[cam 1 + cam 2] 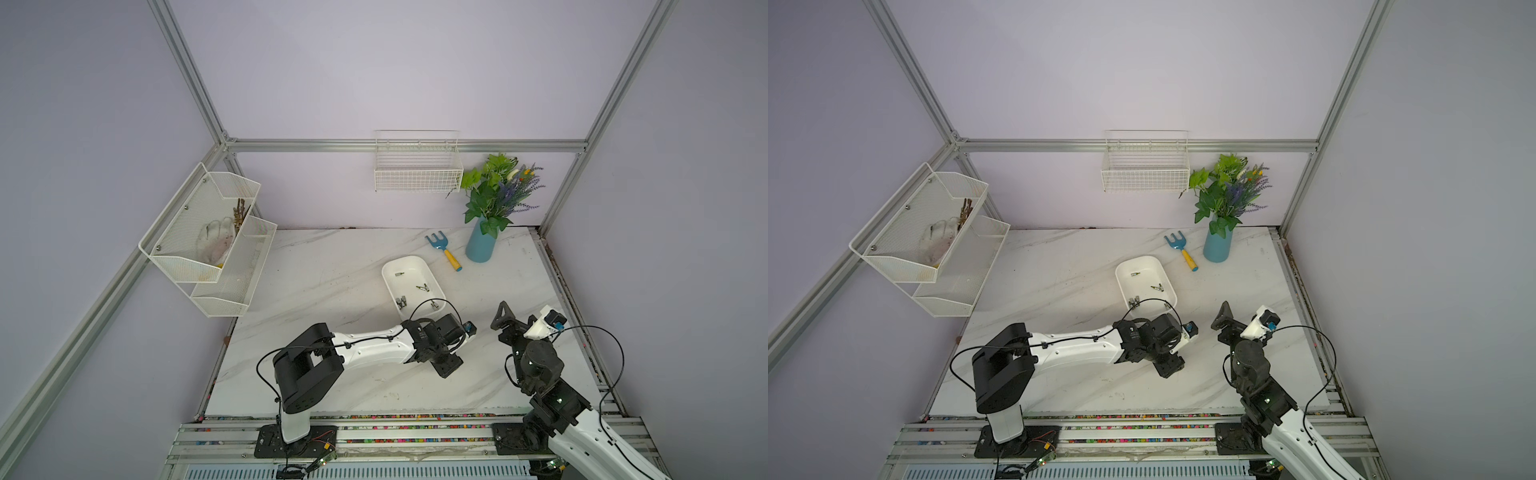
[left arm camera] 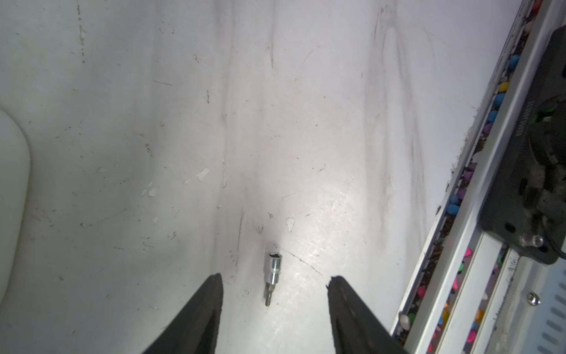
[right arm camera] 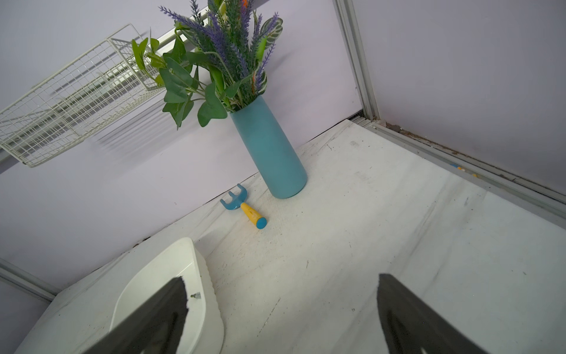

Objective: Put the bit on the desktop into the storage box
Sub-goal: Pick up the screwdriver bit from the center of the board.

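Near the front edge of the bench [image 2: 306, 122], the L hand [image 2: 275, 278] is pointing down w/ its two black fingers [image 2: 199, 315] standing apart, not squeezing anything. The bit [image 2: 272, 268] is lying flat on the bench btw them, touching neither finger. Its long axis is running the same way the fingers are reaching. The fat socket end is pointing away from the hand & the thin tip is pointing back toward the wrist. In both top views the arm is hiding the bit.

A little further in, the R hand [image 3: 282, 277] is hanging over the bench, fingers spread wide & holding nothing.

Just past the L hand, the storage box [image 1: 386, 274] is sitting on the bench w/ a few other bits [image 1: 423, 287] lying inside.

Further back, a blue & yellow rake [image 1: 442, 250] is lying beside a blue vase [image 1: 480, 245] of flowers. On the back wall a wire basket [image 1: 417, 174] is hanging.
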`<act>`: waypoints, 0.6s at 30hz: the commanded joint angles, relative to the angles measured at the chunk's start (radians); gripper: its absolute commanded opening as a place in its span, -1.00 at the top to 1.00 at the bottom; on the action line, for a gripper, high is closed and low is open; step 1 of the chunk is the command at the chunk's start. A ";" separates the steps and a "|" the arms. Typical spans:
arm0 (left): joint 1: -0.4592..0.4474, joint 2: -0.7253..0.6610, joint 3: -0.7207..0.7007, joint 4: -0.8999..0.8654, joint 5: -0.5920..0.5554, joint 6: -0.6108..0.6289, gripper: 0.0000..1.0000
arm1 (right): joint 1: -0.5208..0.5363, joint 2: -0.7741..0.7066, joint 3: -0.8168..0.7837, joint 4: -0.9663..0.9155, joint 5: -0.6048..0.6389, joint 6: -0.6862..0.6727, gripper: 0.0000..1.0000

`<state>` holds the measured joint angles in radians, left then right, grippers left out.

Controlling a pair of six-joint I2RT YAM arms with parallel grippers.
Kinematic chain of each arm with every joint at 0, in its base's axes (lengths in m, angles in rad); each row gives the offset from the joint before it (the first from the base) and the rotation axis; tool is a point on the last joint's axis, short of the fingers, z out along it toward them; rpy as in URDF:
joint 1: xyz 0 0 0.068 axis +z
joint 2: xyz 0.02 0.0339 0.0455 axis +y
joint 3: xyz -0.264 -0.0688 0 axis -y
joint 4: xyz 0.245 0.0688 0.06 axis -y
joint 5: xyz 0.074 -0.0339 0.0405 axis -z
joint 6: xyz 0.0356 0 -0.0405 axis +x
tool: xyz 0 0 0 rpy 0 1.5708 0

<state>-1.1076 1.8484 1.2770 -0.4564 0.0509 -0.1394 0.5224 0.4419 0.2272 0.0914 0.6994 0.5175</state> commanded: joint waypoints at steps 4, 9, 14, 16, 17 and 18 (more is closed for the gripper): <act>-0.016 0.028 -0.005 0.024 -0.034 -0.017 -0.06 | -0.004 -0.006 -0.015 -0.019 0.019 0.009 -1.00; -0.020 0.050 -0.007 0.024 -0.045 -0.017 0.00 | -0.003 -0.006 -0.017 -0.019 0.020 0.008 -1.00; -0.023 0.068 -0.006 0.018 -0.057 -0.016 0.06 | -0.003 -0.006 -0.017 -0.018 0.020 0.008 -1.00; -0.025 0.072 -0.007 0.015 -0.060 -0.016 0.10 | -0.004 -0.005 -0.017 -0.018 0.022 0.006 -1.00; -0.026 0.076 -0.008 0.011 -0.064 -0.016 0.12 | -0.004 -0.005 -0.017 -0.018 0.021 0.008 -1.00; -0.027 0.079 -0.007 0.009 -0.068 -0.016 0.13 | -0.003 -0.005 -0.017 -0.018 0.020 0.008 -1.00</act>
<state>-1.1248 1.9175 1.2770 -0.4568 0.0006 -0.1463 0.5224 0.4419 0.2234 0.0822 0.7025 0.5190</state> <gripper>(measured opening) 0.438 0.999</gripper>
